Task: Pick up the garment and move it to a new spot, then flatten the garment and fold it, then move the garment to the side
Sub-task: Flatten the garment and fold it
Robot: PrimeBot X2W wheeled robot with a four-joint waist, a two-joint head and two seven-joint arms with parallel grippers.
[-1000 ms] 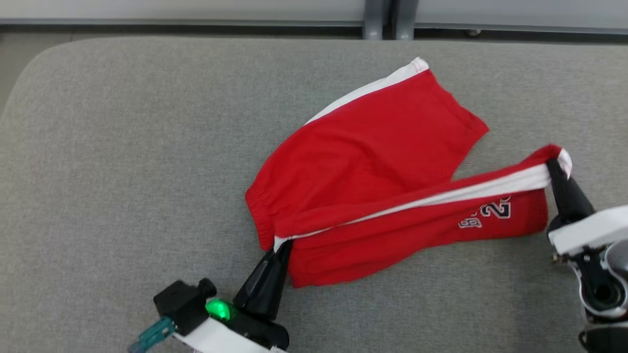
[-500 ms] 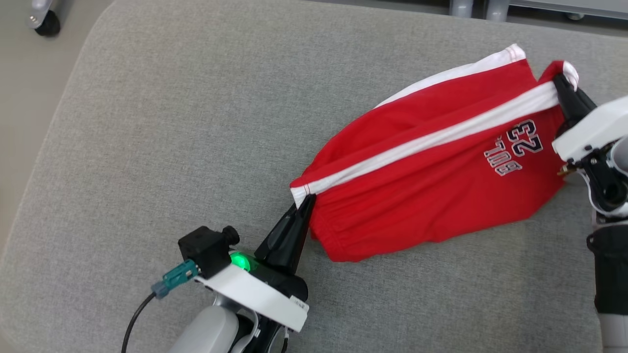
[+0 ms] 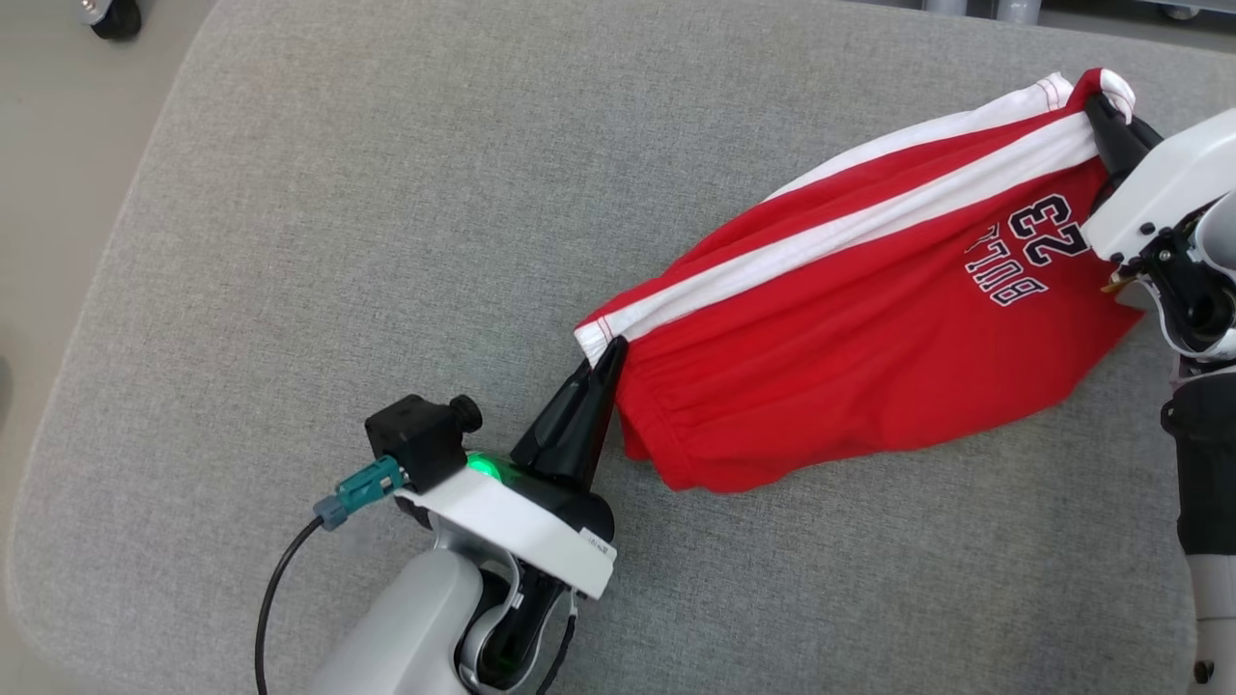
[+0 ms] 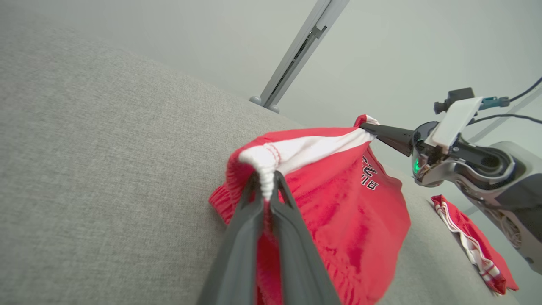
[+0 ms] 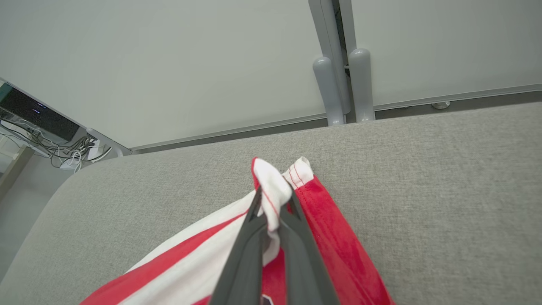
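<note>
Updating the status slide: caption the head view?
Left hand and right hand pinch red shorts taut over grey cushion.

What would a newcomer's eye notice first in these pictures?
The bright red shorts with a white side stripe stand out at the right of the grey padded surface. The left gripper pinches the waistband corner and the right gripper pinches the leg hem, so the stripe stretches between them. A second red garment lies beyond, in the left wrist view.
</note>
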